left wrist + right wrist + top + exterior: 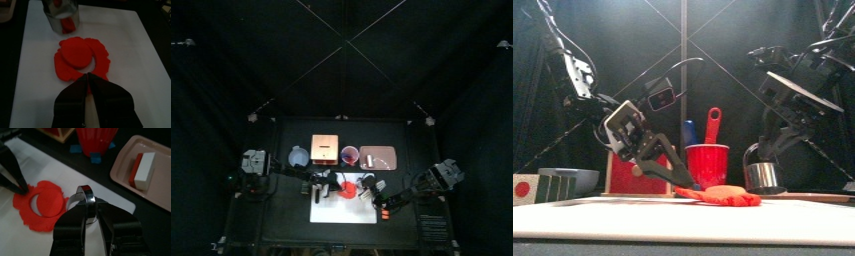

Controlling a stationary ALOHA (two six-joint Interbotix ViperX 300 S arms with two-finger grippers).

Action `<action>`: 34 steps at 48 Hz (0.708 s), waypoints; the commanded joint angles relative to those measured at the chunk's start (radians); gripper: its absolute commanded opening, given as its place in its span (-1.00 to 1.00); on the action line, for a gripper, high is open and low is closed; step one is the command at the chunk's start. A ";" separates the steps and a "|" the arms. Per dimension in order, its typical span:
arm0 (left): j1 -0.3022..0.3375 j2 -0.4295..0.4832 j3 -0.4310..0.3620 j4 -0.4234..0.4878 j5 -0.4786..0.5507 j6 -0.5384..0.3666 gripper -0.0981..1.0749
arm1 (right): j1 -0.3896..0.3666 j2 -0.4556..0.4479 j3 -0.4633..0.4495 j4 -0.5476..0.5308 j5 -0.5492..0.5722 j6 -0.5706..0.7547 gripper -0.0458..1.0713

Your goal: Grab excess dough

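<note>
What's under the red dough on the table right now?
The red dough lies on a white mat, which shows all around it. A cut disc sits inside the dough's ragged outer ring. What lies beneath the mat is covered.

Left gripper (89, 75) pinches low; right gripper (85, 195) grips, angled down.

**Red dough: cut disc with surrounding excess ring**

The red dough (83, 54) lies on the white mat (140, 55). A round disc (75, 52) sits at its middle, separated by a cut line. An irregular excess ring (103, 57) surrounds the disc, ragged at its outer edge, thin and lifted at the left gripper.
</note>
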 commanded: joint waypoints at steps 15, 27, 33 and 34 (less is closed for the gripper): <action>0.017 -0.078 0.005 0.000 0.028 0.002 0.38 | 0.003 -0.008 0.011 0.011 -0.066 0.003 0.41; 0.029 -0.081 -0.002 -0.002 0.077 0.002 0.38 | 0.003 -0.034 0.015 -0.009 -0.063 -0.005 0.55; 0.032 -0.081 -0.005 -0.002 0.080 0.002 0.38 | 0.003 -0.071 0.014 -0.055 -0.038 -0.006 0.55; 0.032 -0.081 -0.005 -0.002 0.080 0.002 0.38 | 0.005 -0.078 0.014 -0.066 -0.032 -0.008 0.55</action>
